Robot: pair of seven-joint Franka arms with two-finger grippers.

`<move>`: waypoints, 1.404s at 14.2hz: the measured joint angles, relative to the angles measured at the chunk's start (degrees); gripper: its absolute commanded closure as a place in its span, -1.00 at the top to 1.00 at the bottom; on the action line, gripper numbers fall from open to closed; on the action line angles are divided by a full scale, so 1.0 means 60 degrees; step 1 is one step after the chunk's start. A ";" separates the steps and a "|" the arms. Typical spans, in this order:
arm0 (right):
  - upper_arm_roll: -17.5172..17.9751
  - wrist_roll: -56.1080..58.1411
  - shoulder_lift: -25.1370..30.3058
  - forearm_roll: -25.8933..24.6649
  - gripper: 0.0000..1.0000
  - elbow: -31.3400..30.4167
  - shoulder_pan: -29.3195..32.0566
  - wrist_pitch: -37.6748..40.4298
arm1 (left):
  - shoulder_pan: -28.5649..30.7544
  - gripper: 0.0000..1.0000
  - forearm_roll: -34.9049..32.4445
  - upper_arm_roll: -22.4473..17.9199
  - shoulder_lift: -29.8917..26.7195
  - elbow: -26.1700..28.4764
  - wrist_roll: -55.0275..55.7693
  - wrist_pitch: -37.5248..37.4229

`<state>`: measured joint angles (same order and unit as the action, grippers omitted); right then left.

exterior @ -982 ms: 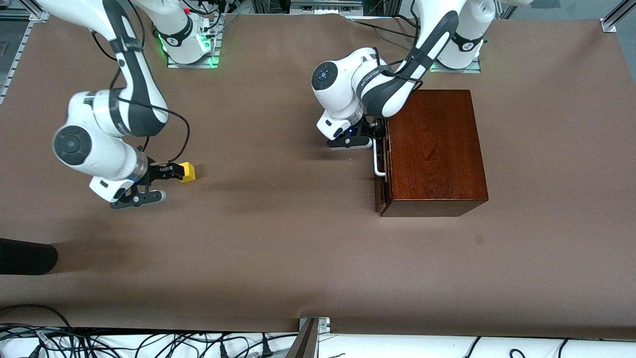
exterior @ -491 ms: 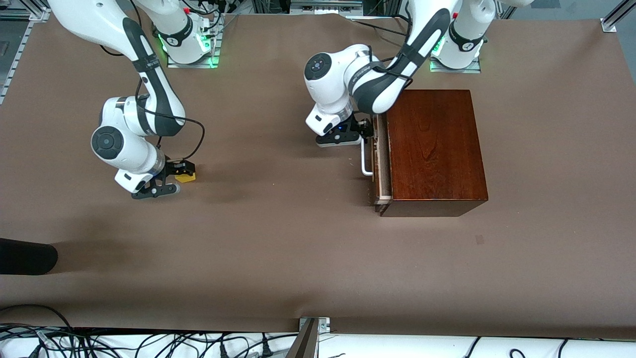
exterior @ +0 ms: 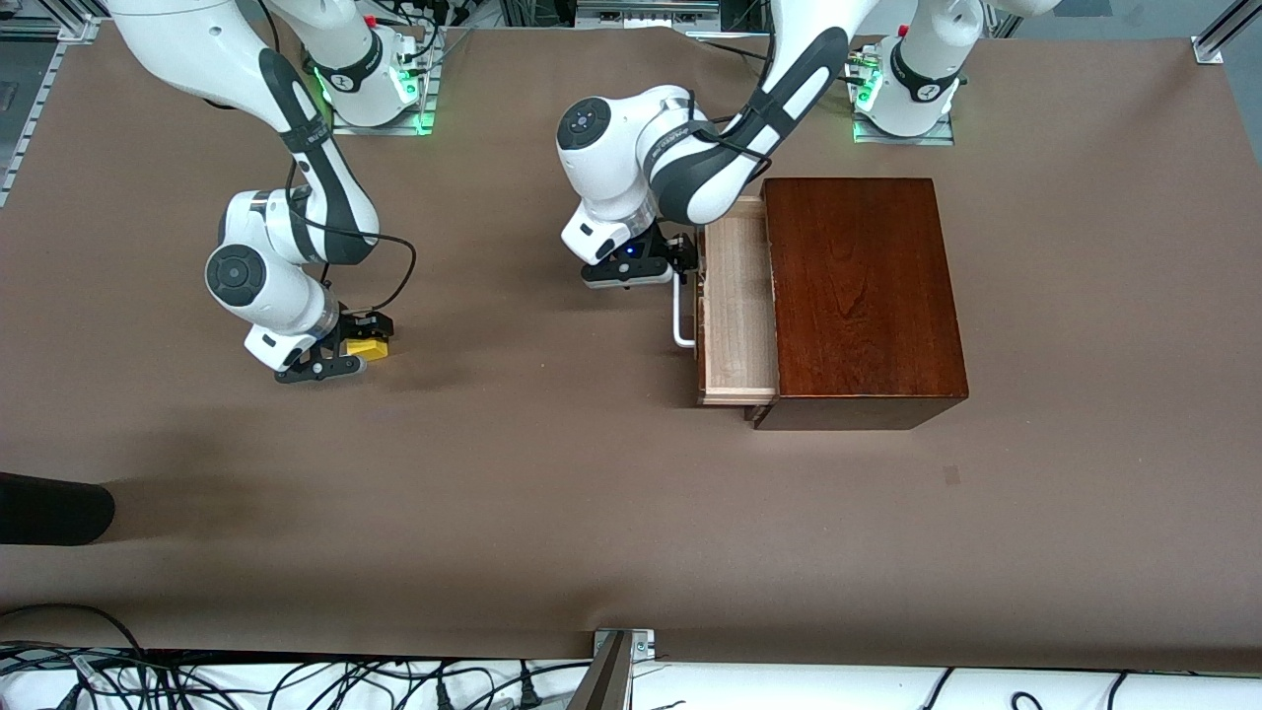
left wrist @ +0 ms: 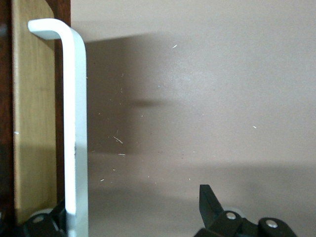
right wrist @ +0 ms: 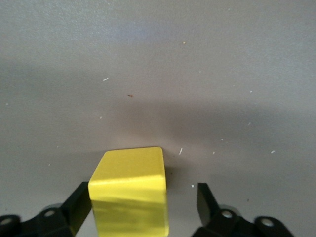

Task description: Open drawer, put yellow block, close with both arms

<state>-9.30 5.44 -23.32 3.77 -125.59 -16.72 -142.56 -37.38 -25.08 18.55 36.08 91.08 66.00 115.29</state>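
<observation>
Pale wood drawer [exterior: 735,306] part-open; left gripper [exterior: 680,258] hooked round white handle [left wrist: 75,128], fingers spread, hook suffices for pulling. Yellow block [right wrist: 131,190] on table, toward right arm's end; right gripper [right wrist: 143,202] straddles it, fingers apart, one touching, gap beside other, set for pickup.

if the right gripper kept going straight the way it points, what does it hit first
The yellow block. The right gripper points down at the table with the block already between its jaws, one jaw against it and a gap at the other. Past the block, only bare table, though depth is hard to judge.
</observation>
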 measured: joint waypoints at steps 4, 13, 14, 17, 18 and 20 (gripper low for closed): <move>0.0010 0.0005 -0.0055 0.0000 -1.00 0.0051 -0.0004 -0.0040 | -0.0077 1.00 0.0001 0.0030 0.0147 -0.0372 0.0013 -0.0370; 0.0088 0.0259 0.0437 -0.0001 -1.00 0.3945 -0.0065 0.4560 | -0.0369 1.00 0.0052 0.0230 0.0177 -0.2607 -0.1347 -0.3566; 0.0145 0.0459 0.0444 -0.0001 -1.00 0.4360 -0.0070 0.4920 | -0.0338 1.00 0.0200 0.0227 -0.0007 -0.2717 -0.1465 -0.3795; 0.0519 0.1058 0.0447 -0.0001 -1.00 0.5332 -0.0099 0.6167 | 0.0144 1.00 0.0854 0.0160 -0.0876 -0.2843 -0.2476 -0.4688; 0.0731 0.1211 0.0447 -0.0002 -1.00 0.5480 -0.0114 0.6370 | 0.0568 1.00 0.1177 0.0137 -0.1193 -0.2858 -0.2813 -0.4821; 0.1320 0.1385 0.0441 -0.0015 -1.00 0.5640 -0.0138 0.6423 | 0.1785 1.00 0.1721 0.0120 -0.1752 -0.2866 -0.3677 -0.4990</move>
<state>-1.38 13.75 -20.68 3.69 -91.75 -17.55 -104.02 -26.67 -14.76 19.28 25.57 73.88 43.94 85.35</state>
